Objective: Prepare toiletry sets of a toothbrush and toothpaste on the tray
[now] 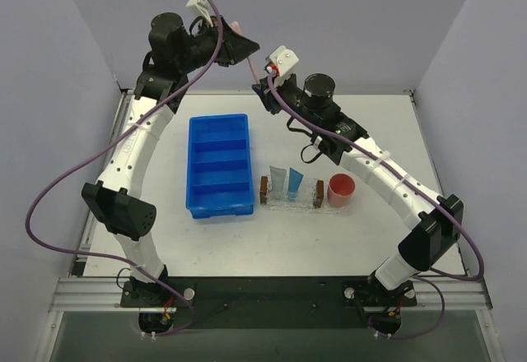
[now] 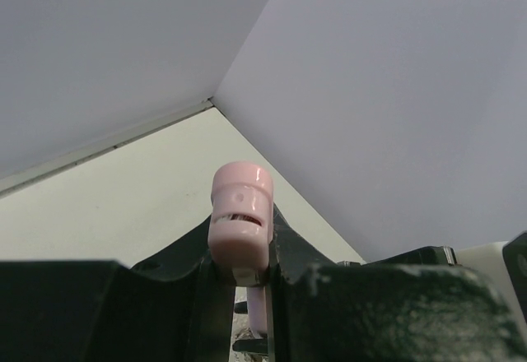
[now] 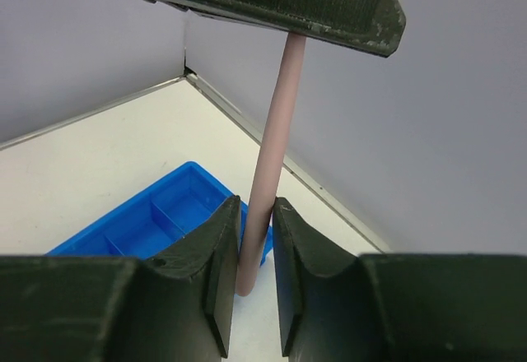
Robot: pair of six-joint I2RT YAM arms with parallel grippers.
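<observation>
Toothbrush (image 1: 247, 62) status, top view: the pink stick is off the table (image 1: 247, 243), in the air at upper centre of the frame. The left hand (image 1: 239, 45) is at its upper end and the right hand (image 1: 265, 90) at its lower end. The tray (image 1: 290, 204) sits at centre right, beside the blue compartmented bin (image 1: 219, 118) and the red cup (image 1: 341, 191). It carries the grey-blue toothpaste tube (image 1: 278, 183) and the blue toothpaste tube (image 1: 295, 183) side by side. Judged progress: toothpaste placed; no toothbrush on the tray yet.

Left wrist view: the left hand (image 2: 247, 276) is closed on the toothbrush (image 2: 240, 218), whose rounded pink end stands above the fingers.

Right wrist view: the shaft of the toothbrush (image 3: 276, 140) runs from the left hand (image 3: 263, 0) at top down between the fingers of the right hand (image 3: 257, 247). A sliver of gap shows on the frame-right side, so this hand appears unclamped.

Writing: none legible in any view; any print on the tubes is too small to read.
</observation>
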